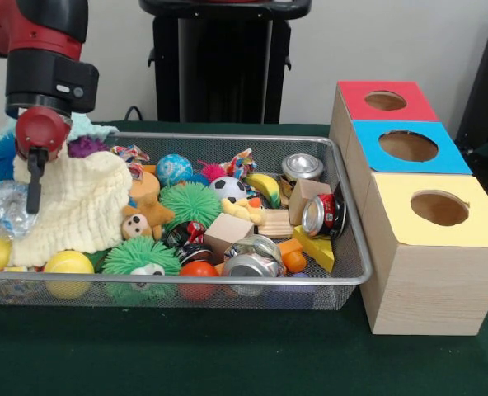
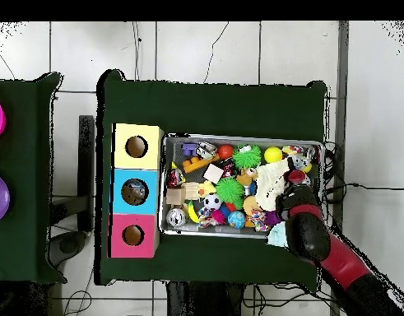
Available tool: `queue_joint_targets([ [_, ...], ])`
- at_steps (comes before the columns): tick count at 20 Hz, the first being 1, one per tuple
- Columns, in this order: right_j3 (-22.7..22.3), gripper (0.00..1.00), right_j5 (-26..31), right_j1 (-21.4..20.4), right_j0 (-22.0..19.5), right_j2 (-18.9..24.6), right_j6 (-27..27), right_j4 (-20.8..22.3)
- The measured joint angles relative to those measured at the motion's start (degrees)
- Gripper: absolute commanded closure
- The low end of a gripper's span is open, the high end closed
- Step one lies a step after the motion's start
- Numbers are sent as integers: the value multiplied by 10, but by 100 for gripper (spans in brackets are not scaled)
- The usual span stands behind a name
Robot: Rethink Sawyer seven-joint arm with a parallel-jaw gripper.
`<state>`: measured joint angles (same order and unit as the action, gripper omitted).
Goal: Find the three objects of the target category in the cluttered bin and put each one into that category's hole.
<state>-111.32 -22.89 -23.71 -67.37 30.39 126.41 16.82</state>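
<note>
Front view. Gripper [image 1: 35,177]: hangs at the bin's end farthest from the boxes, a thin dark finger lying against a cream muslin cloth [image 1: 77,206]; whether it is clenched on the cloth or released cannot be told. Wire-mesh bin [image 1: 355,276]: crowded. Beside the gripper, on the side away from the boxes, a crumpled clear plastic item [image 1: 3,208], possibly one of the bottles, against the cloth's edge. No other bottle is identifiable. Beyond the cloth toward the boxes: green spiky balls [image 1: 190,202], metal cans [image 1: 322,214], a wooden block [image 1: 227,231]. Blue-topped hole [image 1: 408,146]: well apart from the gripper, across the whole bin, between the red-topped and yellow-topped boxes.

Overhead view. Gripper's dark finger shows past the red arm [image 2: 308,222]; cloth [image 2: 271,177] just ahead of it; blue-topped hole [image 2: 134,192] at the opposite end.

Risk, as judged: the cloth could drag along and topple clutter, or go on hiding bottles. A crumpled bottle may slip.

View differences: both show the finger and clear plastic; only the overhead shows the whole layout.
</note>
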Motion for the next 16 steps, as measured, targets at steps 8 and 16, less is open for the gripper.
queue_joint_targets([
  [8,-36,100,0,-33,12,-11,0,-30],
  [16,-84,100,0,-83,28,-19,0,-74],
])
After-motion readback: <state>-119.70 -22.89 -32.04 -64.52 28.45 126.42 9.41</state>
